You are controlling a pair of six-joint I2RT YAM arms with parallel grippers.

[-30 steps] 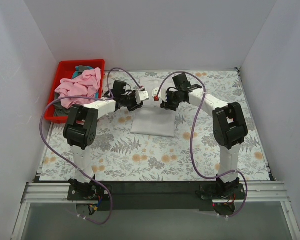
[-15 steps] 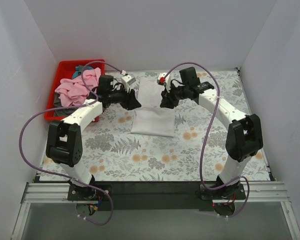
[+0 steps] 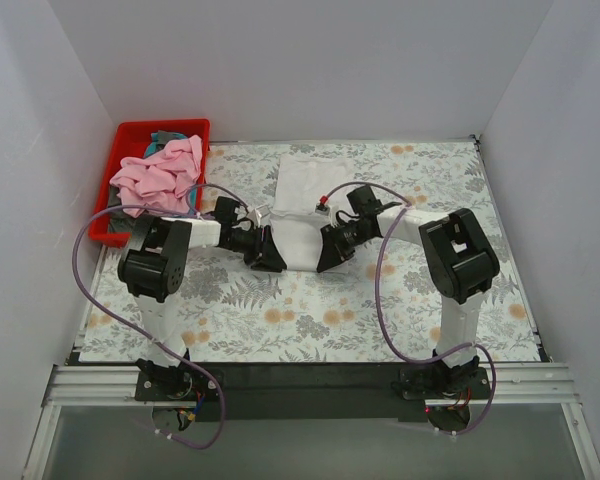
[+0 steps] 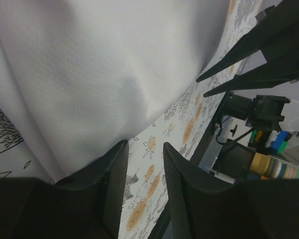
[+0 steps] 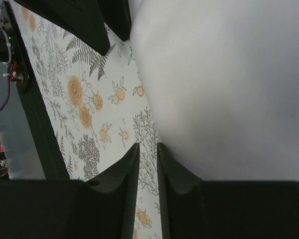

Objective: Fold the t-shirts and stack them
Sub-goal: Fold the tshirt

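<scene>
Now, starting low at the black two-finger left gripper (image 4: 144, 147): note jaws parted only narrowly and holding nothing, with bare print in the gap. Note one finger (image 4: 114, 189) pressed against the near left edge of the large plain white cotton t-shirt (image 4: 99, 74).

Find the black two-finger right gripper (image 5: 147, 146) in much the same state: narrow, empty, set at the shirt's near right edge. Cannot tell whether touching the fabric or just beside it.

Moving outward, place the white shirt mid-table on the flower-printed tablecloth (image 3: 310, 310). Lies flat as a long folded panel running away from the arms, with a gripper at each near corner. Farther left, see a crumpled pink cotton t-shirt (image 3: 160, 172) heaped in the red plastic bin (image 3: 130, 132), well apart from the white one.

Expect light, limp, thin fabric: no stiffness at all, sure to sag and drape once lifted, not fragile, probably clinging a little to the tablecloth. Judge the stacked layers likely to slide apart unless pinched together.

Take hold at the two near corners, right at the edge, one per gripper, sliding a finger under first and catching every layer. Lift both corners level and together. Avoid the middle of the panel, for fear of bunching.
</scene>
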